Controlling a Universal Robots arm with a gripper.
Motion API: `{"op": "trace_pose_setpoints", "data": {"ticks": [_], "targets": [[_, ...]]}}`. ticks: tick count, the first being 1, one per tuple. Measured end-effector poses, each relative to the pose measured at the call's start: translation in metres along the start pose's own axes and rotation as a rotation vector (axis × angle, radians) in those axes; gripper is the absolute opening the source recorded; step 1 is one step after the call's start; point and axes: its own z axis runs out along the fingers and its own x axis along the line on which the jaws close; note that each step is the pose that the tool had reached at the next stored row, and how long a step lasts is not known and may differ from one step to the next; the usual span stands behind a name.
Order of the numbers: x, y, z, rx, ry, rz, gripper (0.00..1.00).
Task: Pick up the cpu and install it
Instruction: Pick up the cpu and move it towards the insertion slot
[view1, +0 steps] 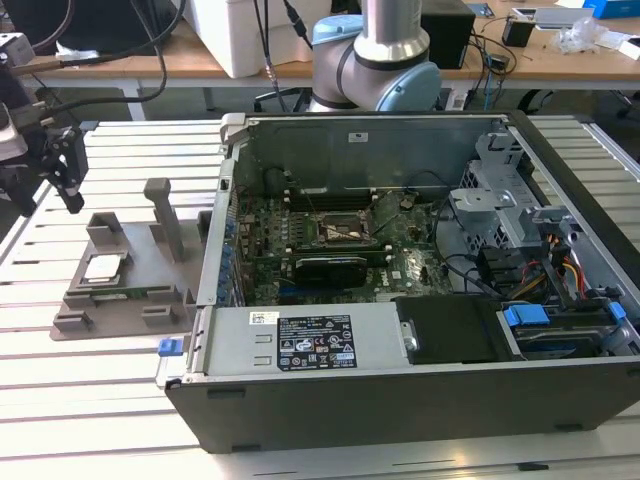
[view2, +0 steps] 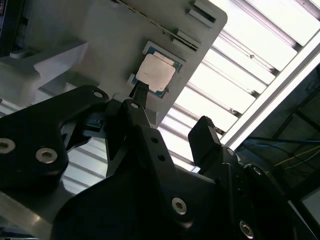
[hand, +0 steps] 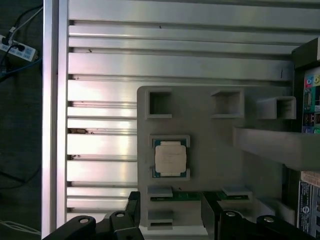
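Hovers with jaws spread and empty above the cpu (hand: 170, 157), seated in a grey holder (hand: 210, 150) beside an open computer case (view1: 420, 410).

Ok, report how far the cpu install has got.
Nothing done yet: the cpu lies in its gray holder outside the computer case. In hand: the open gripper hangs near it, holding nothing. Left: the pick-up and seating in the motherboard socket.

The cpu (view1: 104, 266) lies on a gray holder (view1: 112, 312), end effector (view1: 50, 190) hanging nearby.
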Motion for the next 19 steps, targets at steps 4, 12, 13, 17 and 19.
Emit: {"op": "trace_pose_setpoints", "data": {"ticks": [4,12,13,17,19], "targets": [[0.0002,0.0001,0.0068,0.0,0.0,0.0,0.6],[0.0004,0.0003,0.0151,0.0,-0.0001,0.0,0.6],[0.0004,0.0004,0.0162,0.0,0.0,0.0,0.6],[0.0005,0.0005,0.0213,0.0,0.0,0.0,0.6],[0.0006,0.0005,0.0229,0.0,0.0,0.0,0.6]]}}
